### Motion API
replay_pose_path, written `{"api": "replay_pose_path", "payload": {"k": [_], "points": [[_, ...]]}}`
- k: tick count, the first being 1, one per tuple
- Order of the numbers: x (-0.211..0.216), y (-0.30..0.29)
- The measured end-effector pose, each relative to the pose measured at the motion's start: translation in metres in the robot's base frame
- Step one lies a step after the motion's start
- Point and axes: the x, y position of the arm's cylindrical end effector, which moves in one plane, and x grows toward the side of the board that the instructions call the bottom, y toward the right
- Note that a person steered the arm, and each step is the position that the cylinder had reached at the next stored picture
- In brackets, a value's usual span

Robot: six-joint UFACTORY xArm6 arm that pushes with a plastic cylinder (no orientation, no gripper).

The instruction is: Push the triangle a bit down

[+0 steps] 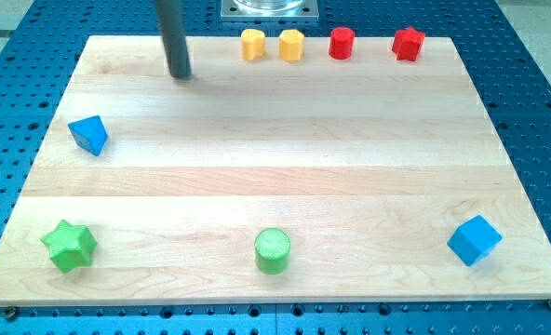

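One blue triangle (88, 135) sits near board's left edge; my tip (181, 76) is well apart, up & right of it. No gripper on rod, so no open/closed state to tell. Tip's contact w/ board (257, 158) looks likely, can't confirm.

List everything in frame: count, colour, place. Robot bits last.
blue triangle: 1, blue, view's left edge of the board, upper half
blue cube: 1, blue, view's bottom right
green star: 1, green, view's bottom left
green cylinder: 1, green, view's bottom centre
yellow blocks: 2, yellow, side by side at the view's top centre; left one, right one; exact shapes hard to make out
red cylinder: 1, red, view's top, right of the yellow pair
red star: 1, red, view's top right
wooden board: 1, light wood, fills the view, on a blue perforated table
my tip: 1, dark rod, view's top left, above and to the right of the blue triangle, touching no block
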Motion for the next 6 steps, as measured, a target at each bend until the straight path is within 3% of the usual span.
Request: {"api": "replay_pose_path", "payload": {"k": [1, 2, 3, 4, 5, 6], "points": [[0.041, -0.046], [0.082, -0.055], [0.1, -0.09], [0.147, -0.06], [0.156, -0.052], [0.151, -0.118]]}}
